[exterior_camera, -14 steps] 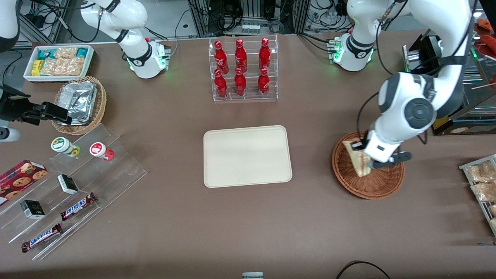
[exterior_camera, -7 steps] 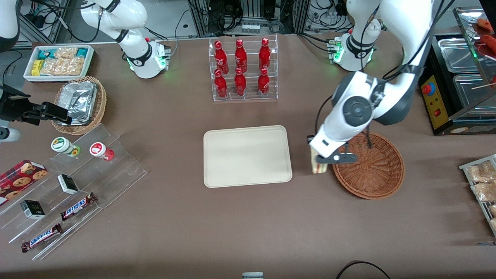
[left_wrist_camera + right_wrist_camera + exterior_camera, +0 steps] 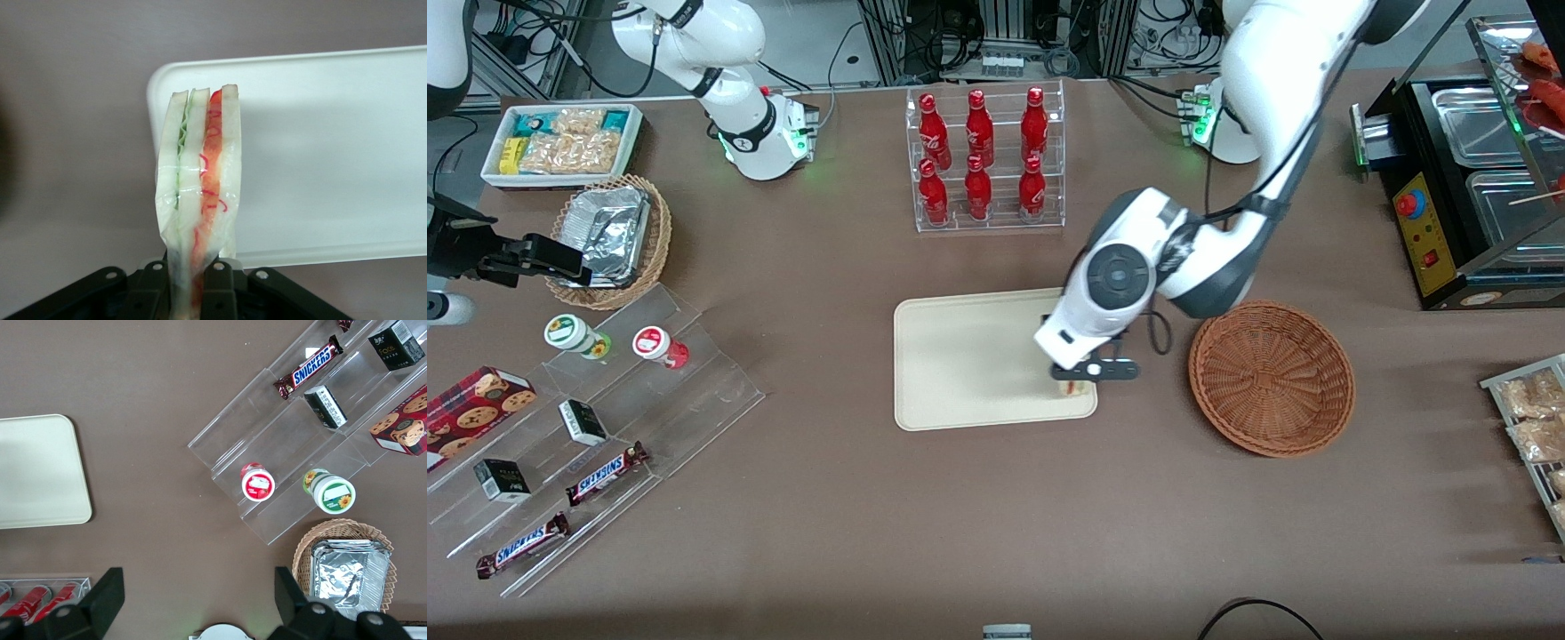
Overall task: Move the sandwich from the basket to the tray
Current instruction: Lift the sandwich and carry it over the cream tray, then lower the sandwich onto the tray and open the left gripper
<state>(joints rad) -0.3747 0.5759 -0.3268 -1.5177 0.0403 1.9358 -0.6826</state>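
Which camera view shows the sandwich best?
The left wrist view: the sandwich, its filling layers plain, stands pinched in the gripper. In the front view the arm hides nearly all of it; the right wrist view lacks it.

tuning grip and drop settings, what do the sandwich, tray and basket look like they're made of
Sandwich: soft white bread with red and green filling, seemingly wrapped in clear glossy film that creases near the gripper, which is shut on it above the tray's corner.
Tray: smooth matte cream surface with a low rim, probably plastic.
Basket: reddish-brown woven strands, likely wicker.
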